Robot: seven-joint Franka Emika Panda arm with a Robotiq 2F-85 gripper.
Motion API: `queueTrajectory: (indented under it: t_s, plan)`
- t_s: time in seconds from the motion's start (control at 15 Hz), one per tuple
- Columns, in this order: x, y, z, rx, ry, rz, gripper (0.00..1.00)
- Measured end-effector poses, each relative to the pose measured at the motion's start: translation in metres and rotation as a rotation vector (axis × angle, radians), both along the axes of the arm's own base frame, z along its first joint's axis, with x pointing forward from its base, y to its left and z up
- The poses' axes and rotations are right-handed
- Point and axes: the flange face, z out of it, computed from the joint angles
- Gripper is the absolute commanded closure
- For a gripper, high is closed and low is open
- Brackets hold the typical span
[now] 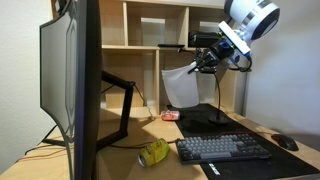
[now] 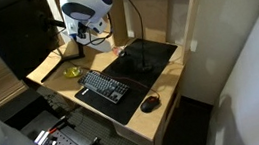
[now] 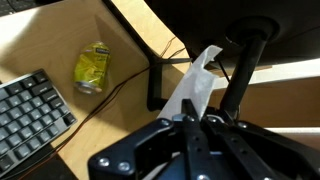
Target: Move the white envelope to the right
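My gripper [image 1: 204, 62] is shut on the top edge of the white envelope [image 1: 181, 88] and holds it in the air above the back of the desk. The envelope hangs down from the fingers. In the wrist view the envelope [image 3: 196, 84] sticks out from between the closed fingers [image 3: 190, 122], above the desk's wooden edge and the black monitor stand. In an exterior view the arm [image 2: 85, 10] hovers over the desk's back corner; the envelope is hard to make out there.
A large monitor [image 1: 70, 80] stands on the desk with its black stand [image 1: 122, 105]. A keyboard [image 1: 222, 149] lies on a black mat [image 2: 143, 61], a mouse [image 1: 287, 143] beside it. A crushed yellow can [image 1: 153, 152] lies near the keyboard. Shelves [image 1: 150, 25] rise behind.
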Motion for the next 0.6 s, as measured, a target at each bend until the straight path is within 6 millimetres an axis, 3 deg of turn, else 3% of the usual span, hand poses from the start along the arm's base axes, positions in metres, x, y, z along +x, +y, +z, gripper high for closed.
queueTrajectory:
  t_s: [0.13,0.4,0.6]
  plan:
    - [-0.001,0.021,-0.002,-0.008,-0.007,-0.001,0.99]
    - [0.000,0.018,-0.004,-0.006,-0.006,-0.013,1.00]
    - [0.002,0.046,-0.019,0.065,0.001,-0.057,1.00]
